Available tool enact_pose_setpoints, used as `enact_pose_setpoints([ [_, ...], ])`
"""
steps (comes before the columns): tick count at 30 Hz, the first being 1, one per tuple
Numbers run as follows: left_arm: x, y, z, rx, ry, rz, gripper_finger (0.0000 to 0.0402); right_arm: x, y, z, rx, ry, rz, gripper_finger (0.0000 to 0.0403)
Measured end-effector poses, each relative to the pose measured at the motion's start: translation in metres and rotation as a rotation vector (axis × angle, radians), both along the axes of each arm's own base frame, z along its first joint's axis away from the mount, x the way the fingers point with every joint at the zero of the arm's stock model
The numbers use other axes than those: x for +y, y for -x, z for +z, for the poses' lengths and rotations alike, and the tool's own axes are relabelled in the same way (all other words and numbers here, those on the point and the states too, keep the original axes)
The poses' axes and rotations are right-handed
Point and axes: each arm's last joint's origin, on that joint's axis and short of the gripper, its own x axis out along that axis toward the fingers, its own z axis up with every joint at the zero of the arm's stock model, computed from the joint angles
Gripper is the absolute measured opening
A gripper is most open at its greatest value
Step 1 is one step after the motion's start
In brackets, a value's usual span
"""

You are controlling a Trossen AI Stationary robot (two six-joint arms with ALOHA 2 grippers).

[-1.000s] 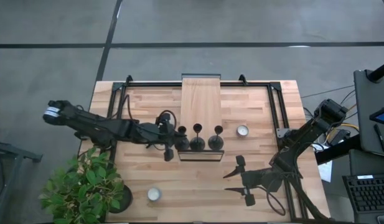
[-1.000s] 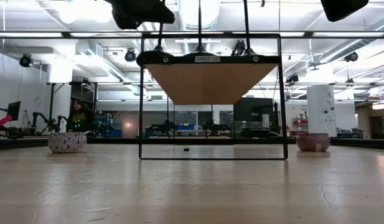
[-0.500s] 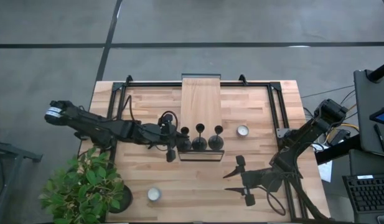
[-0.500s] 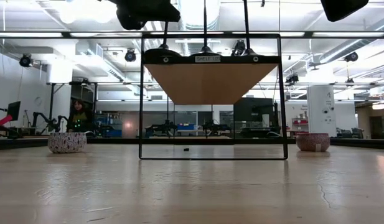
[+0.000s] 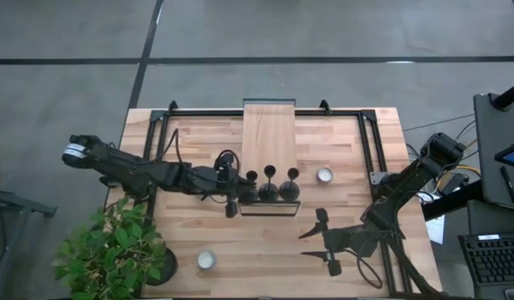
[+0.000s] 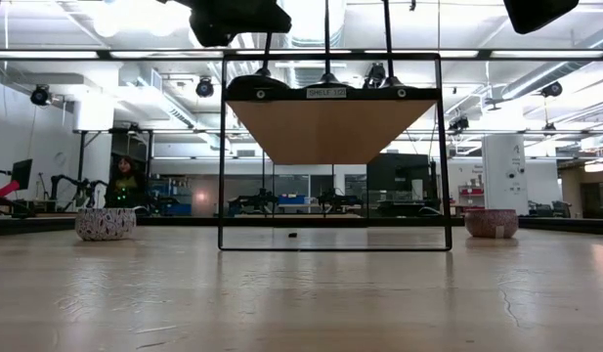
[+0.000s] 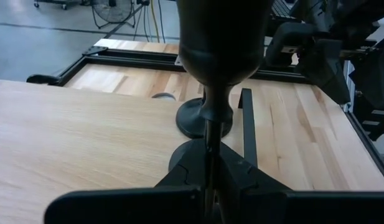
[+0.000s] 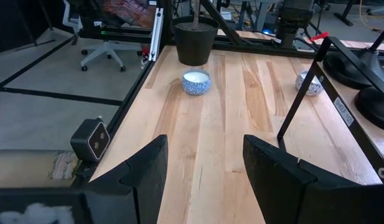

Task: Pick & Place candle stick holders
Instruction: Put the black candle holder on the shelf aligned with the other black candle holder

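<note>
Three candle stick holders (image 5: 268,185) in a row, left gripper (image 5: 238,190) clamping one, right gripper (image 5: 321,240) half open.

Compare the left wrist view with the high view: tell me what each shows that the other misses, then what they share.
Left wrist only: close up, the left hand shut on the stem of the nearest holder, with its cup filling the top of the picture.

High only: the whole table, all three holders in a row on the shelf, the plant, two candles, and the right hand open, waiting near the table's front right.

Both: the gripped holder, its neighbour and the wooden table.
</note>
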Motion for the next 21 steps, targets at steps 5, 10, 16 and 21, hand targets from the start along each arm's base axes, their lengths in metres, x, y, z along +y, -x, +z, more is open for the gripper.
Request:
enact_pose_setpoints([
  [5, 0.0000, -0.0001, 0.0003, -0.004, 0.001, 0.000, 0.0012, 0.0000, 0.0000, 0.0000, 0.000, 0.000, 0.000, 0.0203],
  [10, 0.0000, 0.0003, -0.0007, 0.004, 0.017, 0.006, 0.0020, 0.0000, 0.0000, 0.0000, 0.000, 0.001, 0.000, 0.0203],
  [16, 0.0001, 0.0006, -0.0014, 0.007, 0.028, 0.019, 0.0037, 0.0000, 0.0000, 0.0000, 0.000, 0.001, 0.000, 0.0203],
  [21, 0.0005, 0.0008, -0.0017, 0.010, 0.024, 0.033, 0.0063, 0.0000, 0.0000, 0.0000, 0.000, 0.001, 0.000, 0.0203],
])
